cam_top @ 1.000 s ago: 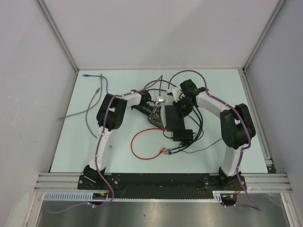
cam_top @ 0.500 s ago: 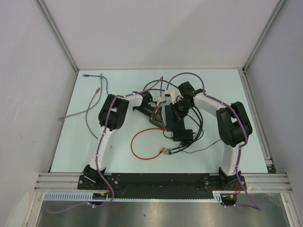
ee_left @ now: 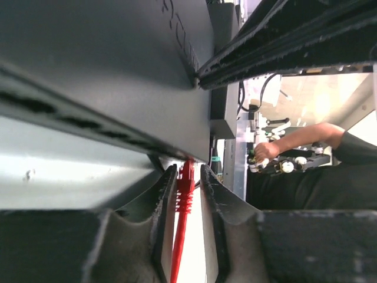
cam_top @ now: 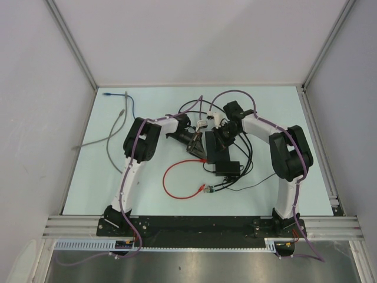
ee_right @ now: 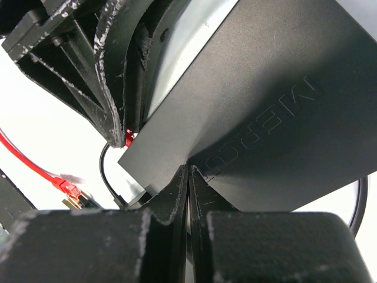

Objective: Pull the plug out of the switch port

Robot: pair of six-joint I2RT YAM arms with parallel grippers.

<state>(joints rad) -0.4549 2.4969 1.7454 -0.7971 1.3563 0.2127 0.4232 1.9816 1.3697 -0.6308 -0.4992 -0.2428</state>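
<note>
The switch (cam_top: 215, 147) is a flat black box in the middle of the table. A red plug (ee_left: 186, 177) sits in a port on its left edge. My left gripper (ee_left: 184, 177) reaches in from the left, its fingers closed narrowly round that plug. The red cable (cam_top: 174, 177) loops from there toward the table's front. My right gripper (ee_right: 189, 174) is shut and empty, with its tips pressed on the switch's top face (ee_right: 265, 100). In the right wrist view the left gripper's fingers (ee_right: 115, 82) stand at the switch's edge, a sliver of red plug (ee_right: 128, 139) between them.
A smaller black box (cam_top: 227, 168) with thin black leads lies just in front of the switch. The red cable's free plug (cam_top: 204, 188) rests near it. Grey and blue cables (cam_top: 118, 121) lie at the back left. Walls enclose the table.
The left gripper's jaws have narrowed onto the red plug. The right arm has swung left and lowered its shut gripper onto the switch's top.
</note>
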